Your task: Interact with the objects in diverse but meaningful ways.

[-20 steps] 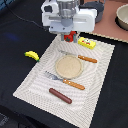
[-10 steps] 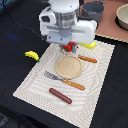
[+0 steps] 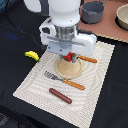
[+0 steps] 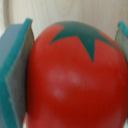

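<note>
My gripper (image 3: 70,58) is shut on a red round fruit (image 3: 70,57) with a green star-shaped top, held just above the far edge of the round tan plate (image 3: 70,71). In the wrist view the red fruit (image 4: 75,75) fills the frame, with a teal pad (image 4: 17,75) pressed to each side. On the black table at the exterior view's left lies a yellow banana (image 3: 32,55). A brown sausage (image 3: 60,95) rests on the near part of the striped mat (image 3: 35,85). The arm's white body hides what lies behind it.
A wooden-handled fork (image 3: 65,82) lies just in front of the plate, and a knife (image 3: 88,59) sticks out beside the gripper. A grey pot (image 3: 92,11) and a tan bowl (image 3: 122,16) stand on the far wooden surface.
The arm has moved nearer the camera and lower, from behind the plate to over its far edge, with the red fruit still held.
</note>
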